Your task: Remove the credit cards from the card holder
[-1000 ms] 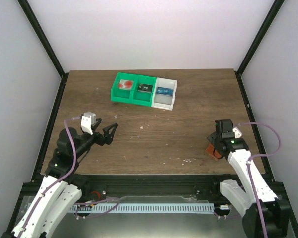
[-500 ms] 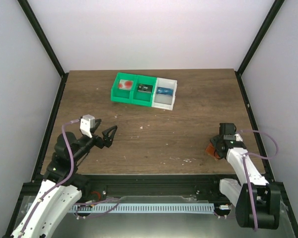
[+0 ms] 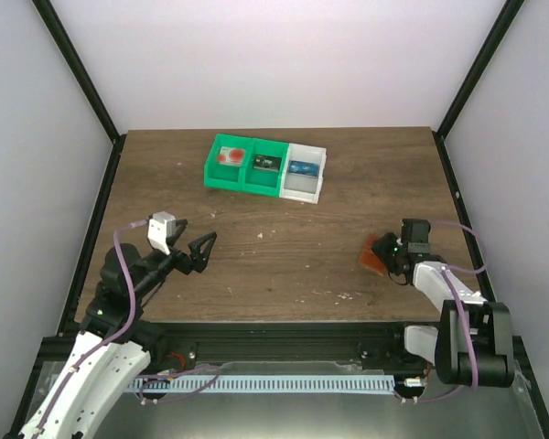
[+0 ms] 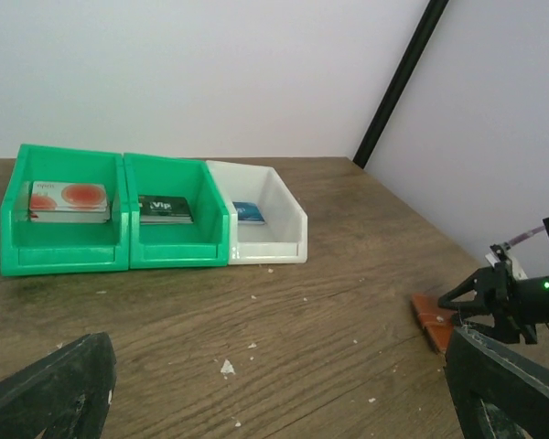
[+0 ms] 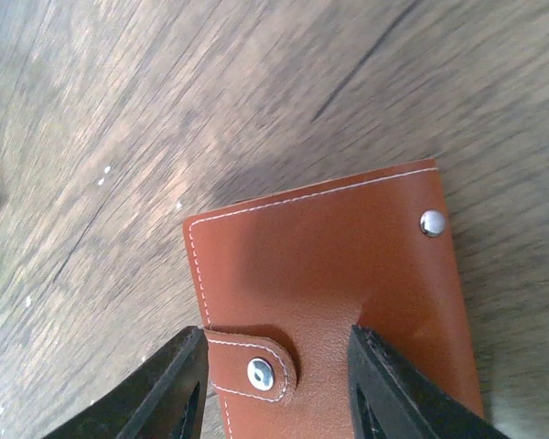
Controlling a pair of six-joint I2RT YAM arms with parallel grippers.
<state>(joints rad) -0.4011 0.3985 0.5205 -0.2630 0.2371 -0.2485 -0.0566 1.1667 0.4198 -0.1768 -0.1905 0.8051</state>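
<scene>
The card holder point(image 3: 376, 253) is an orange-brown folding wallet lying on the table at the right, snapped shut by its strap. In the right wrist view it point(image 5: 320, 265) fills the middle, and it also shows in the left wrist view point(image 4: 433, 320). No credit cards show at the holder. My right gripper point(image 3: 391, 259) is open, its jaws apart over the strap end point(image 5: 276, 331). The right finger point(image 5: 403, 384) overlaps the leather, and I cannot tell if it touches. My left gripper point(image 3: 204, 247) is open and empty above the table at the left point(image 4: 279, 366).
A row of bins stands at the back: two green bins point(image 3: 244, 165) and a white bin point(image 3: 306, 172). In the left wrist view they hold a red-and-white card point(image 4: 69, 199), a dark card point(image 4: 167, 208) and a blue card point(image 4: 248, 212). Pale crumbs dot the wood.
The right arm has dropped and swung its gripper left. The card holder has shifted up and left on the table with it. The left arm has barely moved.
</scene>
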